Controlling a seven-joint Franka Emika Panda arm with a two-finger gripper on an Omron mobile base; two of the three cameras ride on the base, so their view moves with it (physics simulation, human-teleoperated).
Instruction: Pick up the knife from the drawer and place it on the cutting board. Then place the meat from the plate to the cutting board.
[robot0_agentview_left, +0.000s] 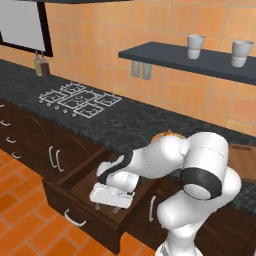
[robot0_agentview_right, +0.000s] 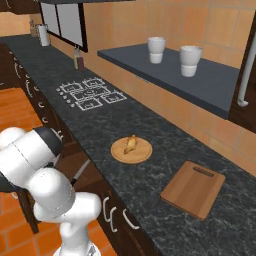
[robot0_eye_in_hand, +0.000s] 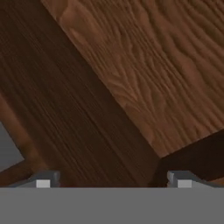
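The wide dark-brown drawer (robot0_agentview_left: 82, 182) stands pulled out below the counter, its silver bar handle (robot0_agentview_left: 75, 218) facing front. My gripper (robot0_agentview_left: 114, 206) reaches down into it, open. In the hand view the fingertips (robot0_eye_in_hand: 43, 181) stand wide apart over the drawer's wooden floor (robot0_eye_in_hand: 166, 65) and a dark side wall, with nothing between them. The knife (robot0_agentview_right: 81, 171) shows as a thin grey sliver in the drawer, partly hidden behind my arm. On the counter the round tan plate (robot0_agentview_right: 120, 152) holds the meat (robot0_agentview_right: 131, 143). The reddish-brown cutting board (robot0_agentview_right: 194, 189) lies to its right.
A gas hob (robot0_agentview_left: 80, 100) sits on the dark stone counter to the left, with bottles (robot0_agentview_left: 41, 65) behind it. A wall shelf (robot0_agentview_right: 200, 80) carries two white cups. Narrow stacked drawers and cabinet doors (robot0_agentview_left: 55, 157) flank the open drawer. The floor is orange tile.
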